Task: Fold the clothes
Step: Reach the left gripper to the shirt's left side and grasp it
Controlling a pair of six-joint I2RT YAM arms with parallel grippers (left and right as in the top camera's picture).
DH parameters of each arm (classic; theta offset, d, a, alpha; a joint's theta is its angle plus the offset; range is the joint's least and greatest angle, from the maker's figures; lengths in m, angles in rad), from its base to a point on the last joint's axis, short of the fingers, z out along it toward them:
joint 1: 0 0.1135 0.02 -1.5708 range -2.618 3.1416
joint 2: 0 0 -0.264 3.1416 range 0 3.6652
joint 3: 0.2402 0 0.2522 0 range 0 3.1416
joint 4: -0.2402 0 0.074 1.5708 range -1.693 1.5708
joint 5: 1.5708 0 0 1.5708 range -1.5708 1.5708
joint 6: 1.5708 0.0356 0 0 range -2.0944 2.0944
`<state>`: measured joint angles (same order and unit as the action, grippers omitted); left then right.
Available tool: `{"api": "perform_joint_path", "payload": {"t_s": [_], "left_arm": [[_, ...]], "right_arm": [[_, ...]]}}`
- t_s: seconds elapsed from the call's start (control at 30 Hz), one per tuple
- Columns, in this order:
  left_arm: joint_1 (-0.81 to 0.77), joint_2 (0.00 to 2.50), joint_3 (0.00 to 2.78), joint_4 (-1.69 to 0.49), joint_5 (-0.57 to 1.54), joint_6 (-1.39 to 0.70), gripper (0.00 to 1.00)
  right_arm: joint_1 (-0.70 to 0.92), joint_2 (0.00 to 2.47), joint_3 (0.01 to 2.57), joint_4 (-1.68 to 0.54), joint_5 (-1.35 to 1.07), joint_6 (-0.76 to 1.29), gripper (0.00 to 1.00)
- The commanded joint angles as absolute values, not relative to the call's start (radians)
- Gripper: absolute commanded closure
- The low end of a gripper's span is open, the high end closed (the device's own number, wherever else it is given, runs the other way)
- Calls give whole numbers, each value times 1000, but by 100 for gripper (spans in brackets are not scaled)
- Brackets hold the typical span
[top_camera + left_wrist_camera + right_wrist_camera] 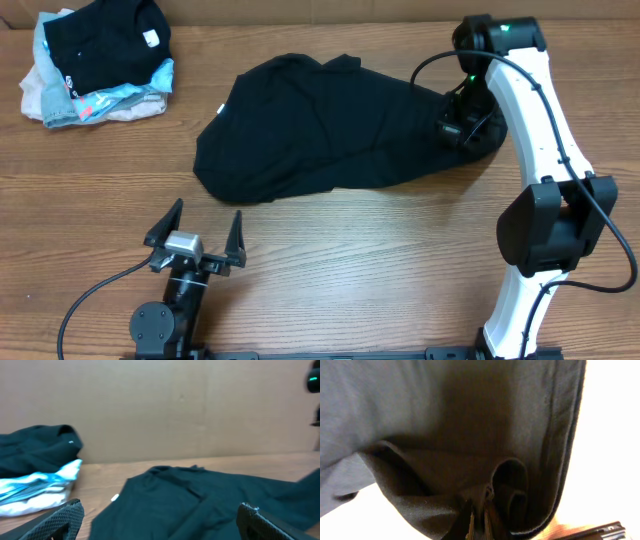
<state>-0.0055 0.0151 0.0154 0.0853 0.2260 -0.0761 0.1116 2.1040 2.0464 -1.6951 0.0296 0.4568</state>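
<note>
The clothes, a black T-shirt [320, 130], lie crumpled across the middle of the table, with a small pale label [221, 110] at the left edge. My right gripper [458, 122] is at the shirt's right end, shut on a bunched fold of the black fabric [445, 435]; in the right wrist view the cloth drapes over the pinched right gripper [479, 521]. My left gripper [198, 238] stands open near the front edge, short of the shirt and touching nothing. In the left wrist view the shirt [200, 505] lies ahead of the spread left gripper [160, 525].
A pile of other garments [95, 60] sits at the back left corner: a black one on top of light-blue and pale beige-pink ones, also seen in the left wrist view as the pile [40, 480]. A cardboard wall [160, 410] bounds the table's far side.
</note>
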Motion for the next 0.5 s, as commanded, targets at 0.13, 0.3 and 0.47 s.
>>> {"api": "perform_joint_path", "payload": {"t_s": [0.13,0.3,0.47], "left_arm": [[0,160,257,-56,302,-38,0],[-1,543,599,-245,384,34,0],[-1,902,966,-497,556,47,0]], "right_arm": [[112,2093,2041,-1691,59,479,96],[112,2093,2041,-1672,59,479,95],[112,2093,2041,-1667,59,478,94]]}}
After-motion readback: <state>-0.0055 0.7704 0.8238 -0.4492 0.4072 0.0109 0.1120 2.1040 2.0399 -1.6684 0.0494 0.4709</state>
